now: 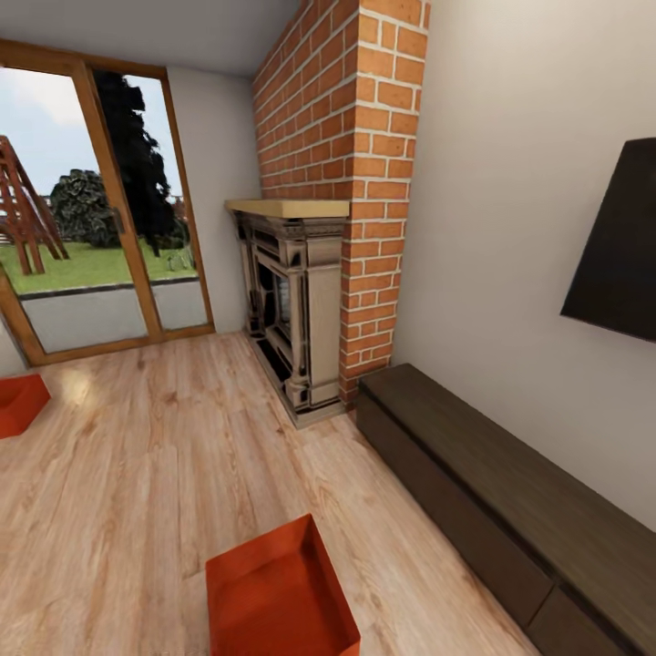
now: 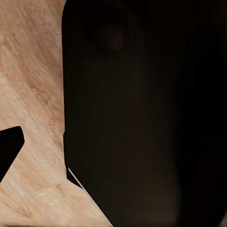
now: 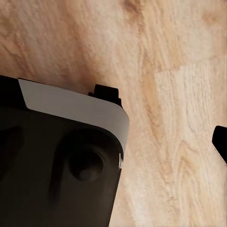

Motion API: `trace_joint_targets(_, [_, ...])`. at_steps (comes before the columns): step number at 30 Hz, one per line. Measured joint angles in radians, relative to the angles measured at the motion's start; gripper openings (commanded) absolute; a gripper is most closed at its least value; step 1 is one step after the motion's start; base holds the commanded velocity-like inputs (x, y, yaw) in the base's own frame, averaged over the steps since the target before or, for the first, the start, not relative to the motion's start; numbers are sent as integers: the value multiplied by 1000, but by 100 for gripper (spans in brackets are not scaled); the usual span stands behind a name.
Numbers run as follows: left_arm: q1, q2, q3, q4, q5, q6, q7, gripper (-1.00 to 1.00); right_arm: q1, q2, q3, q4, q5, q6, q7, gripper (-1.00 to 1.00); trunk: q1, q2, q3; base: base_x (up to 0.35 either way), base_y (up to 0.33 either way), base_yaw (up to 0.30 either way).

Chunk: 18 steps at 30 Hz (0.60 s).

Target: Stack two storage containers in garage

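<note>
I am in the living room, on light wood planks point(image 1: 164, 456). One orange-red storage container point(image 1: 278, 592) sits open-topped and empty on the planks close in front of me. The second container point(image 1: 18, 401) lies further off at the left, cut by the picture's edge, near the glass door. In the left wrist view a dark fingertip point(image 2: 9, 149) hangs over the planks beside my dark body point(image 2: 142, 118). A black fingertip point(image 3: 220, 142) in the right wrist view pokes in above the wood. Neither shows whether its jaws are open or shut. The garage and its floor are out of view.
A brick fireplace point(image 1: 319, 228) with a stone surround stands ahead. Along the right wall runs a low dark wooden cabinet point(image 1: 510, 510) under a black screen point(image 1: 620, 246). A wood-framed glass door point(image 1: 91, 210) at the back left looks onto a garden.
</note>
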Motion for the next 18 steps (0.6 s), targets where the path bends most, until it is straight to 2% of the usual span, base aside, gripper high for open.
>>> trace_joint_targets(12, [0,0,0,0,0,0,0,100,0,-1,0,0,0,-1,0,100,0,0,0,0,0,268])
trace_joint_targets(18, [0,1,0,0,0,0,0,100,0,-2,0,0,0,0,0,100,0,0,0,131,-31,82])
